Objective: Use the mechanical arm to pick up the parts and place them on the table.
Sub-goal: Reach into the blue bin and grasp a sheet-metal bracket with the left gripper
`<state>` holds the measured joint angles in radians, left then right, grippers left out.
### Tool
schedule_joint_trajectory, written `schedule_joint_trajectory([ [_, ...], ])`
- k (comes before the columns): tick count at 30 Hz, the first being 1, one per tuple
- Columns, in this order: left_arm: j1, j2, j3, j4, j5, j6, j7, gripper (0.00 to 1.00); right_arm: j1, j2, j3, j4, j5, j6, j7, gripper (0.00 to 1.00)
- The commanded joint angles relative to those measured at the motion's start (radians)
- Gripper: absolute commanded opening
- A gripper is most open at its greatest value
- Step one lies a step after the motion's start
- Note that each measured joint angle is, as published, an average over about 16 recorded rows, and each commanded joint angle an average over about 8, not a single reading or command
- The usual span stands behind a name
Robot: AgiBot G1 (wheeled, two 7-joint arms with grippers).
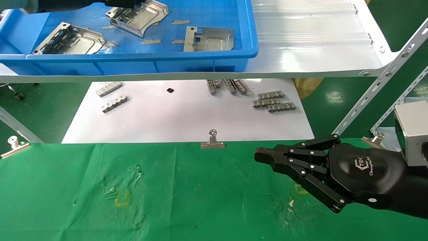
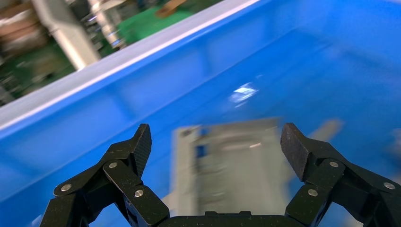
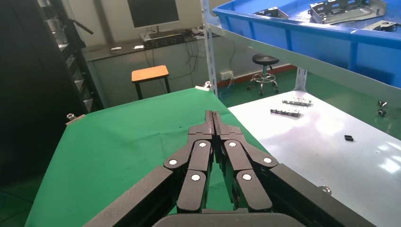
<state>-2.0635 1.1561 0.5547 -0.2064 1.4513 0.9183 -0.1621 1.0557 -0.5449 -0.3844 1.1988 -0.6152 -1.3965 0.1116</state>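
Note:
Three silver parts (image 1: 138,16) (image 1: 68,40) (image 1: 208,38) lie in a blue bin (image 1: 133,62) on the white shelf. My left arm (image 1: 83,4) reaches into the bin along the top edge of the head view. In the left wrist view my left gripper (image 2: 217,142) is open and empty above a blurred part (image 2: 231,165) on the bin floor. My right gripper (image 1: 259,155) is shut and empty, hovering over the right side of the green table (image 1: 167,201). It also shows in the right wrist view (image 3: 213,116).
A white sheet (image 1: 187,117) behind the table carries grey comb-like strips (image 1: 274,102) (image 1: 112,98) and a small black piece (image 1: 170,90). Binder clips (image 1: 212,140) (image 1: 15,145) edge the cloth. The glossy shelf (image 1: 317,50) and its slanted bracket (image 1: 378,90) overhang the back right.

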Motion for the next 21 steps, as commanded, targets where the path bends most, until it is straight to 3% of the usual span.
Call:
schedule_joint_trajectory([
  [1, -0.022, 0.028, 0.013, 0.067, 0.028, -0.066, 0.011, 0.68, 0.0, 0.0, 0.0, 0.0, 0.0, 0.0, 0.0, 0.65],
  [4, -0.041, 0.049, 0.028, 0.116, 0.052, -0.098, 0.015, 0.3, 0.0, 0.0, 0.0, 0.0, 0.0, 0.0, 0.0, 0.97],
  [6, -0.051, 0.058, 0.035, 0.14, 0.063, -0.107, 0.015, 0.05, 0.0, 0.0, 0.0, 0.0, 0.0, 0.0, 0.0, 1.0],
  [7, -0.055, 0.061, 0.039, 0.15, 0.068, -0.108, 0.015, 0.0, 0.0, 0.0, 0.0, 0.0, 0.0, 0.0, 0.0, 1.0],
  [21, -0.076, 0.066, 0.051, 0.205, 0.086, -0.092, -0.003, 0.0, 0.0, 0.0, 0.0, 0.0, 0.0, 0.0, 0.0, 1.0],
])
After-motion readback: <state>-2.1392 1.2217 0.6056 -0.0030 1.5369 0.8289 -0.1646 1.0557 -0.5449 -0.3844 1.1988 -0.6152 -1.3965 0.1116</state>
